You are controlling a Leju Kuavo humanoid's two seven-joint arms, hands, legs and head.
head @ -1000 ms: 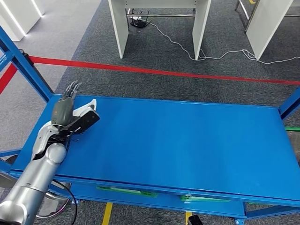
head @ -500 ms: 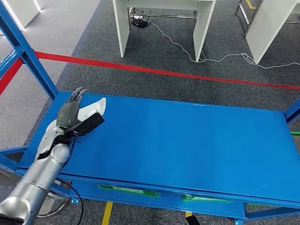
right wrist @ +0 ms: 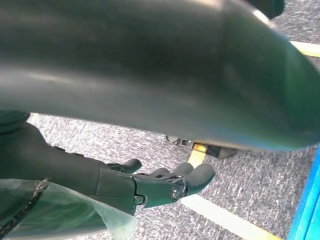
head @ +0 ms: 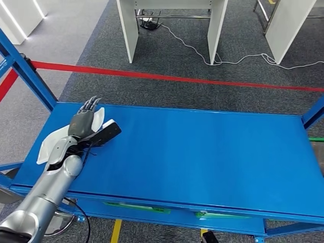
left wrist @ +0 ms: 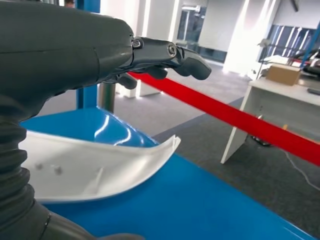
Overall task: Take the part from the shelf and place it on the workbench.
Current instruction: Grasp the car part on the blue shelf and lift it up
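**A:** Start at the left hand (head: 82,123). What is it doing?

**B:** It hovers low over the far-left corner of the blue desk (head: 198,152), fingers stretched forward and a little apart, with nothing between them. The left wrist view shows the fingers (left wrist: 181,52) passing above the part with clear air under them, so I read the hand as open and not holding.

**A:** And the white plastic part (head: 53,142)?

**B:** It lies flat on the desk directly under that hand and forearm. It is a long, curved, shell-like piece. One tip pokes out just to the right of the fingers; the other end shows on the outer side of the wrist, near the desk's left edge. Its long axis runs roughly along the forearm, slanting from near-left to far-right.

**A:** Is the palm touching it?

**B:** Hard to say; the arm hides the middle of the part in the head view, so contact there may or may not remain.

**A:** The right hand (right wrist: 162,185)?

**B:** Hanging well away, over grey carpet and a yellow floor line, fingers loosely extended and empty. The left is far nearer.

**A:** So the next move?

**B:** Probably lifting straight up and back along that axis, so the part isn't dragged.
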